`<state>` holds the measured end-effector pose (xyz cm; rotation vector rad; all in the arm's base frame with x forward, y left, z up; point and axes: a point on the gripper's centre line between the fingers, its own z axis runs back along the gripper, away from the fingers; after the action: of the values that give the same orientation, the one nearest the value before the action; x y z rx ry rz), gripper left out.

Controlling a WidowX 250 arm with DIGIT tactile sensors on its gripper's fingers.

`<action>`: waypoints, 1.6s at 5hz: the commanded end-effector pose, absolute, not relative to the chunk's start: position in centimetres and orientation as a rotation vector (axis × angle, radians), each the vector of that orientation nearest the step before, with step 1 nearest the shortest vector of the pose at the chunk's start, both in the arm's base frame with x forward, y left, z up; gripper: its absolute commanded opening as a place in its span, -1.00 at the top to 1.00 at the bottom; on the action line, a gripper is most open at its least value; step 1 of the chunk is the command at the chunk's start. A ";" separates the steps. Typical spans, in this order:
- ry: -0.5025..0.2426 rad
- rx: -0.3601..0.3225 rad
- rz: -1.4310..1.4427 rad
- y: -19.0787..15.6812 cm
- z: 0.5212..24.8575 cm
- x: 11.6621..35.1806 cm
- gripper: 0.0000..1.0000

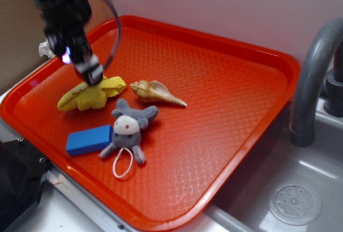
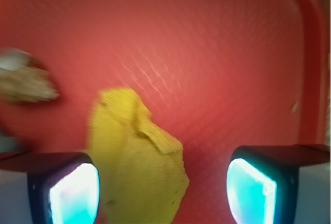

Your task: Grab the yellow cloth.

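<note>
The yellow cloth [image 1: 92, 95] lies crumpled on the left part of the red tray [image 1: 225, 76]. In the wrist view the yellow cloth [image 2: 135, 164] lies between my fingers, closer to the left one. My gripper [image 1: 91, 74] is over the cloth's middle, some way above its top. In the wrist view my gripper [image 2: 163, 193] is open, its jaws set wide apart with the cloth and bare tray [image 2: 207, 53] between them. The wrist view is blurred.
A seashell [image 1: 156, 92] lies just right of the cloth and shows blurred in the wrist view [image 2: 26, 81]. A grey plush toy [image 1: 128, 130] and a blue block [image 1: 88, 140] lie in front. A grey faucet [image 1: 313, 76] and sink [image 1: 289, 200] are at the right.
</note>
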<state>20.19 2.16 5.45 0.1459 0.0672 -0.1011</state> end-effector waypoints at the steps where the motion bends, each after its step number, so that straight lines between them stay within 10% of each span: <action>1: 0.140 0.046 -0.041 -0.3 4.1 19.9 1.00; 3: 0.104 0.023 -0.084 -1.2 5.9 18.6 1.00; 5: -0.039 0.196 0.078 1.4 11.7 18.0 1.00; 8: -0.179 -0.017 0.235 3.7 25.3 21.2 1.00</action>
<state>21.71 4.02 24.26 -0.0176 -0.1388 0.2379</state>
